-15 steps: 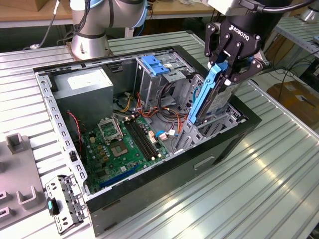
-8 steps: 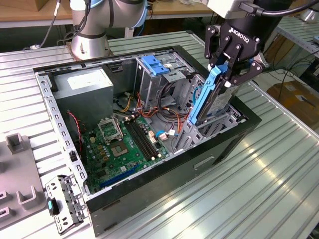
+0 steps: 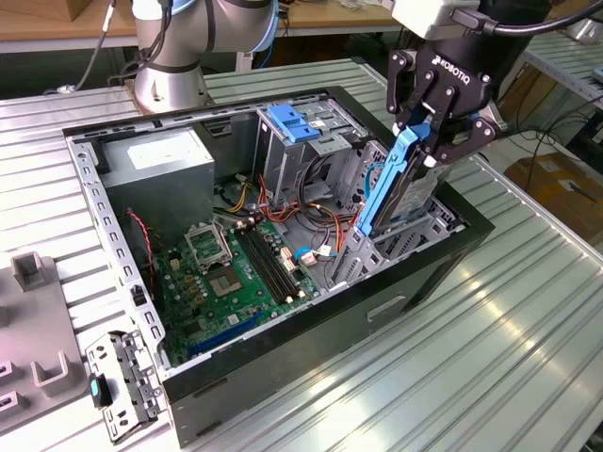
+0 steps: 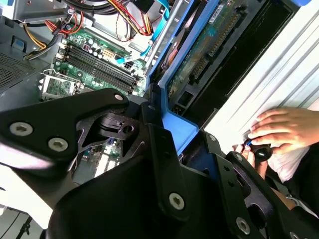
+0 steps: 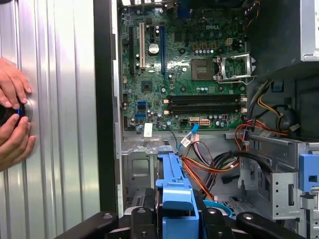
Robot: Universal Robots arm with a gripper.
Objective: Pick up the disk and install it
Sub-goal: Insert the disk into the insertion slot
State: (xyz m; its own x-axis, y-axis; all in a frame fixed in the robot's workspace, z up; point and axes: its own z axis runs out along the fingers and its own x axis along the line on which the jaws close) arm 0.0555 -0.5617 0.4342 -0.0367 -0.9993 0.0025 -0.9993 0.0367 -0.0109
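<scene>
While the jaws clamp the upper end of the disk (image 3: 407,193), it hangs steeply tilted over the drive bay at the corner of the open computer case (image 3: 443,268). In the exterior view that is about 2 o'clock from the motherboard (image 3: 236,273). The disk's lower end seems to have entered the bay, though the cage hides the tip. Its blue bracket (image 5: 174,191) runs between the jaws in the first wrist view, and the second wrist view shows the disk's green circuit side (image 4: 209,55). A grey power supply box (image 3: 160,169) sits at 11 o'clock from the motherboard, and a light-blue latch plate (image 3: 292,122) at 1 o'clock. A person's hands (image 5: 15,142) rest on the ribbed metal surface (image 3: 509,358) just outside the case wall, pinching a small black object (image 4: 260,150).
</scene>
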